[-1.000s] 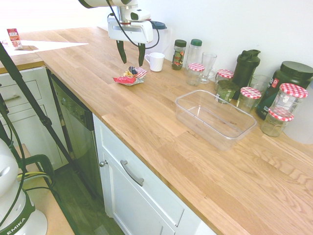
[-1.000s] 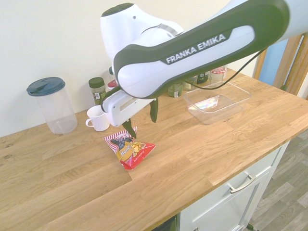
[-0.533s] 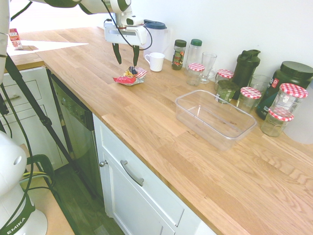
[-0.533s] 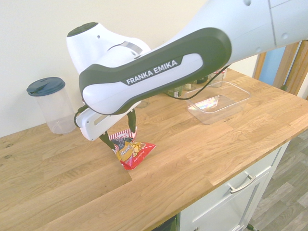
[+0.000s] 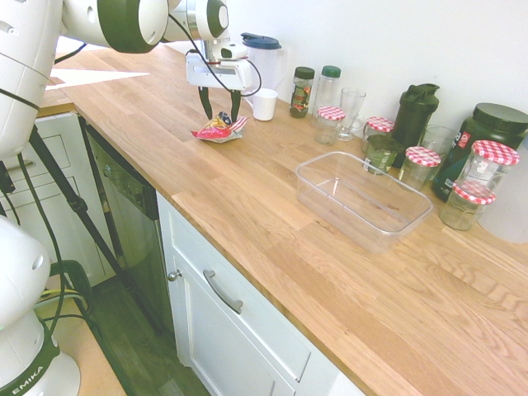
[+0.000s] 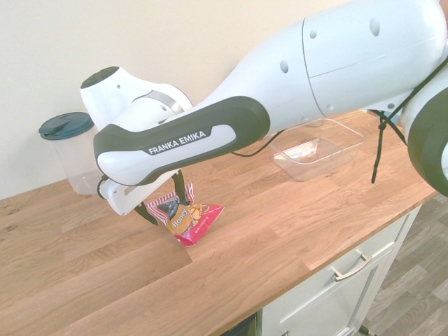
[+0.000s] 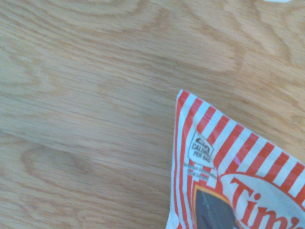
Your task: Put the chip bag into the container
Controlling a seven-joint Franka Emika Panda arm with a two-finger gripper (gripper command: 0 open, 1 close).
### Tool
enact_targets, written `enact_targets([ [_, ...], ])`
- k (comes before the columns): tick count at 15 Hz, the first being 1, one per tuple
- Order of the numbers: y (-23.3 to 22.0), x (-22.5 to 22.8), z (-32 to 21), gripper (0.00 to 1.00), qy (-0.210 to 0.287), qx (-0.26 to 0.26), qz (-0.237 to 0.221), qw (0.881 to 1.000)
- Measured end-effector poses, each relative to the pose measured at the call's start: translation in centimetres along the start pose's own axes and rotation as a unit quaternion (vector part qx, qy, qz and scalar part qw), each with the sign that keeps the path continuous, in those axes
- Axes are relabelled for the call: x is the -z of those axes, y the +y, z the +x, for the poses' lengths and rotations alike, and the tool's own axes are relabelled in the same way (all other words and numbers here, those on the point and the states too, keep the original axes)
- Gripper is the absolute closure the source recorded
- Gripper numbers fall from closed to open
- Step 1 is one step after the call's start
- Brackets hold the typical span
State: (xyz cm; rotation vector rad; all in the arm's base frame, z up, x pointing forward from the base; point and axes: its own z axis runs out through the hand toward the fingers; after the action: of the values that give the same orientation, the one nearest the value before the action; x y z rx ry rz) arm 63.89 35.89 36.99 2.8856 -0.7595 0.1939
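Apparently the end effector (image 5: pixel 220 115) is spread wide, its fingertips down around the striped end of the Tim's honey chip bag (image 6: pixel 183 218), with no grip on it that shows. The bag lies on the bench (image 5: pixel 272 214) just under those tips. The clear rectangular tub (image 5: pixel 363 202) stands well apart from the end effector, while the white mug (image 5: pixel 262 104) is just beside it. Closing off-centre could catch only the crimped striped corner, and the slick film might then slip out on the lift. Pressing too low could crush the chips or skid the bag along the wood; a sideways drift might knock the mug.
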Motion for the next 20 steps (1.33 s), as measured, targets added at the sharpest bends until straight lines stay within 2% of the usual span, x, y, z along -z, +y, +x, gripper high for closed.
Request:
enact_targets([
  [4, 0.4, 0.5, 1.1, 1.00, 0.004, -0.003, -0.006, 1.000],
  [9, 0.0, -1.1, 0.6, 1.00, 0.001, 0.003, -0.016, 1.000],
  [20, -0.2, -0.8, -0.1, 1.00, 0.006, 0.004, -0.008, 1.000],
])
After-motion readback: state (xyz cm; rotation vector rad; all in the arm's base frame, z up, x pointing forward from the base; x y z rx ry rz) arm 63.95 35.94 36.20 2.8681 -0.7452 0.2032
